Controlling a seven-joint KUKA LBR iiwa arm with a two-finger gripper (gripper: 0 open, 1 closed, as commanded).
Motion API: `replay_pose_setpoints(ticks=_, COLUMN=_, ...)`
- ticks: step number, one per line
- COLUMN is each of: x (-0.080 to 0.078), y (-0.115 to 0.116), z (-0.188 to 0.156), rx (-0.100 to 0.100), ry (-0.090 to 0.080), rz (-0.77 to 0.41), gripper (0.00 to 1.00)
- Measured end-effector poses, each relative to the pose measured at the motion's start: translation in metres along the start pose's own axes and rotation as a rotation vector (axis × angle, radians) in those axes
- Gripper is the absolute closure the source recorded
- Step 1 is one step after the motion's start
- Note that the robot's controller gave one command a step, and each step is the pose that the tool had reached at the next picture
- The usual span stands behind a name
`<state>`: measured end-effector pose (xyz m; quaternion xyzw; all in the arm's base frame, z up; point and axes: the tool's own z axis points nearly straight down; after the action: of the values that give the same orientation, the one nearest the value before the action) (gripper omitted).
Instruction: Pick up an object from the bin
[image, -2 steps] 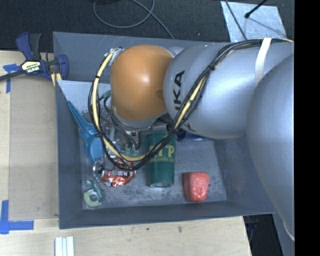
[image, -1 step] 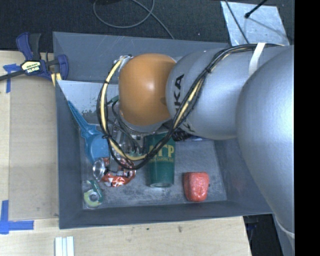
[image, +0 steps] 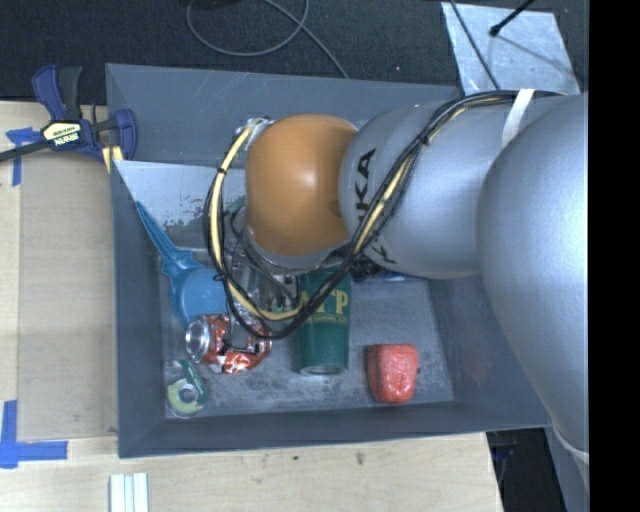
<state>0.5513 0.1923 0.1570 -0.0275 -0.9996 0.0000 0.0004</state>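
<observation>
Arm (image: 480, 190) reaches in from the right; its orange cover (image: 295, 180) and looped cables (image: 225, 230) sit over the gripper (image: 262, 298), which is low in the left-middle of the bin (image: 135, 330); can't tell whether the pincer is apart or together, as cover + cables hide it; nothing seen clamped in it.

Nearest things: blue scoop (image: 195, 292) just left of the gripper, handle running far-left toward the wall; crushed can (image: 218, 345), red & silver, just near-left of it; green cup (image: 323, 335) w/ yellow print just to the right, mouth toward the near side. Further off: red block (image: 392, 372) near-right, apart from the cup; small ring (image: 185, 393) in the near-left corner.

Which one's the pick: can't say; can and scoop lie closest. Prob. handling: can is light, thin creased metal, so slick and may dent more; take it across the flattened body, not the ragged end. Scoop is light, stiff plastic; bowl prob. too wide, handle the better hold, tho it'd swing. Cup is light, stiff, smooth, would roll; pinch the wall at the rim.
</observation>
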Motion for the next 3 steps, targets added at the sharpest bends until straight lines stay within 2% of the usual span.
replay_pose_setpoints(ticks=1, x=-0.015, y=-0.002, z=0.020, rx=-0.002, ry=-0.004, rz=0.118, gripper=0.00)
replay_pose_setpoints(ticks=2, x=-0.014, y=-0.013, z=0.066, rx=-0.003, ry=-0.006, rz=0.039, gripper=0.00)
replay_pose_setpoints(ticks=3, x=-0.014, y=-0.015, z=0.084, rx=0.000, ry=-0.005, rz=0.058, gripper=0.00)
